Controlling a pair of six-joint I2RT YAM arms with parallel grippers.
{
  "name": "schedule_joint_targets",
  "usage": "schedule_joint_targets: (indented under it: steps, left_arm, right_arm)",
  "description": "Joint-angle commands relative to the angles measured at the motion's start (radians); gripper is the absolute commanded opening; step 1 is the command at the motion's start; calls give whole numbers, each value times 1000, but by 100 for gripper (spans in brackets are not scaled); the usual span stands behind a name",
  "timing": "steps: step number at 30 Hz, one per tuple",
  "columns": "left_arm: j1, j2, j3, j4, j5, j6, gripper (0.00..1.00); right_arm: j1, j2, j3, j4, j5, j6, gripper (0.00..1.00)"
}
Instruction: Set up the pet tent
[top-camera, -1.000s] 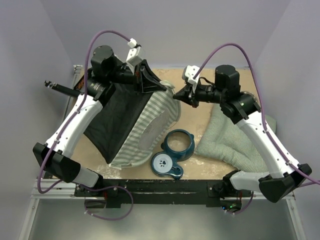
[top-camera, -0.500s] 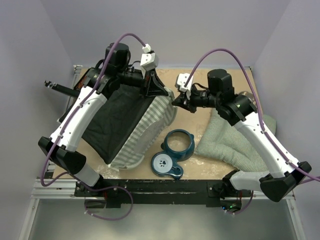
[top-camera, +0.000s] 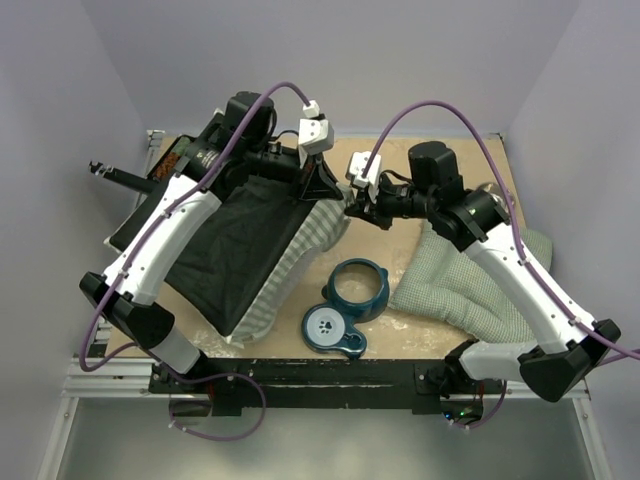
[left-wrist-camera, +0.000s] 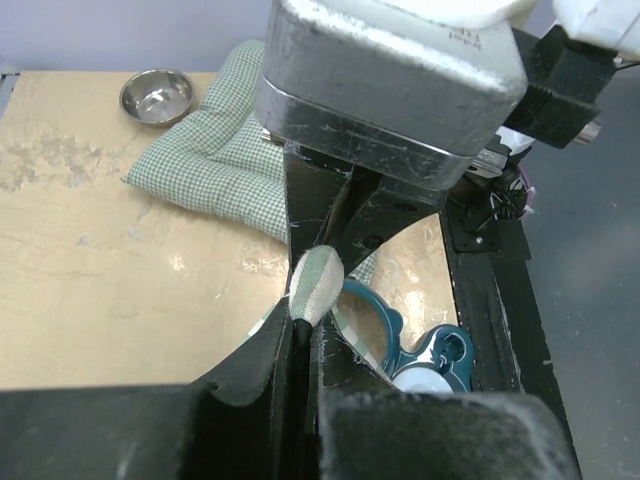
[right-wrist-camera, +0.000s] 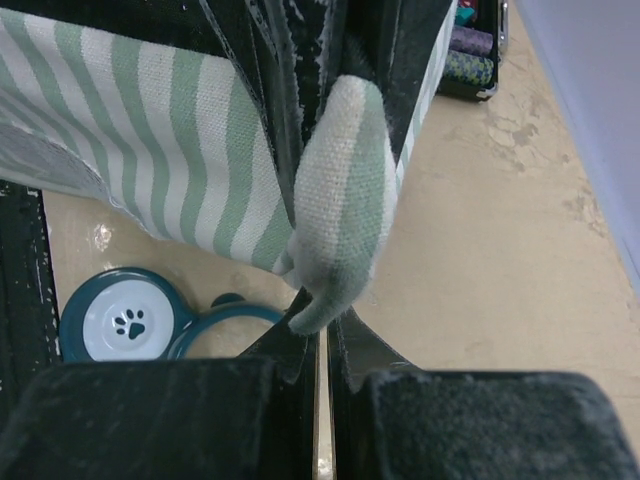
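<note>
- Left gripper (top-camera: 328, 196): jaws closed to a narrow slit on a rolled corner of the pet tent (top-camera: 292, 258). In the left wrist view the striped tip (left-wrist-camera: 318, 284) stands out just beyond the fingertips (left-wrist-camera: 262, 352).
- Right gripper (top-camera: 352, 207): jaws likewise pressed together on the same corner from the opposite side. The right wrist view shows the fabric tip (right-wrist-camera: 342, 200) folded down between the fingers (right-wrist-camera: 362, 352).
- Both grippers meet nose to nose above the middle of the table (left-wrist-camera: 90, 270), towards its far side.
- Pet tent: collapsed, lying on the left half of the table with its black floor panel (top-camera: 228, 250) facing up and green-and-white stripes along the right edge. The gripped corner is raised.
- Teal bowl stand (top-camera: 358, 288): just beside the tent's right edge.
- Checked cushion (top-camera: 462, 282): lying flat on the right.
- Steel bowl (left-wrist-camera: 157, 97): touching the cushion's far corner.
</note>
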Motion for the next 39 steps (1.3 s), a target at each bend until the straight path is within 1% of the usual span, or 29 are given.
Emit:
schedule_joint_targets:
  steps: [1, 4, 6, 8, 10, 12, 13, 14, 15, 16, 17, 18, 19, 24, 26, 28, 29, 30, 31, 34, 36, 38, 39]
  left_arm:
    - [1, -22, 25, 140, 50, -51, 8]
    - [-4, -40, -41, 238, 84, -141, 15]
    - [-6, -60, -77, 267, 104, -148, 23]
    - [-1, -88, -113, 341, 102, -202, 28]
    - [19, -115, -164, 450, 127, -307, 27]
    - [66, -142, -225, 604, 168, -454, 18]
    - [97, -157, -274, 740, 196, -570, 13]
    - [134, -174, -325, 933, 220, -691, 8]
    - [163, -189, -386, 1103, 237, -833, 5]
    - [195, -200, -420, 1222, 243, -897, 2]
    - [198, -198, -402, 1205, 242, -876, 0]
    - [200, -197, -390, 1214, 256, -876, 0]
    - [200, -195, -384, 1235, 268, -882, 0]
    - [200, -200, -362, 1262, 288, -904, 0]
    - [200, -206, -359, 1271, 291, -904, 0]
    - [200, -209, -359, 1271, 289, -904, 0]
    - [200, -211, -361, 1271, 291, -902, 0]
    - [200, -214, -362, 1269, 291, -901, 0]
    - [200, -215, -365, 1265, 293, -893, 0]
    - [200, -226, -370, 1254, 286, -885, 0]
    - [200, -231, -371, 1237, 291, -869, 0]
    - [206, -238, -367, 1196, 289, -832, 15]
    - [215, -246, -368, 1180, 282, -824, 21]
  right_arm:
    - [28, -15, -8, 42, -44, -3, 0]
    - [28, 2, 18, 55, -56, 7, 0]
    - [28, 5, 32, 67, -62, 17, 0]
    - [28, 1, 32, 78, -79, 32, 0]
    - [26, -10, 29, 91, -113, 44, 0]
    - [25, -21, 34, 93, -126, 44, 0]
    - [22, -30, 34, 102, -127, 58, 7]
    - [14, -38, 37, 108, -133, 67, 18]
    - [8, -47, 35, 114, -137, 79, 32]
    - [-6, -57, 31, 124, -149, 92, 39]
    - [-18, -70, 23, 139, -159, 102, 43]
    - [-24, -83, 8, 171, -162, 118, 49]
    - [-33, -100, -8, 203, -159, 138, 52]
    - [-61, -151, -40, 363, -156, 225, 56]
    - [-61, -143, -39, 400, -157, 247, 56]
    - [-61, -134, -34, 423, -159, 265, 51]
    - [-61, -130, -29, 432, -162, 277, 44]
    - [-61, -128, -26, 441, -168, 287, 35]
    - [-61, -125, -22, 444, -176, 291, 23]
    - [-61, -117, -17, 434, -174, 297, 0]
    - [-61, -104, -6, 404, -174, 284, 0]
    - [-61, -85, 21, 349, -159, 264, 0]
    - [-61, -73, 39, 326, -151, 261, 0]
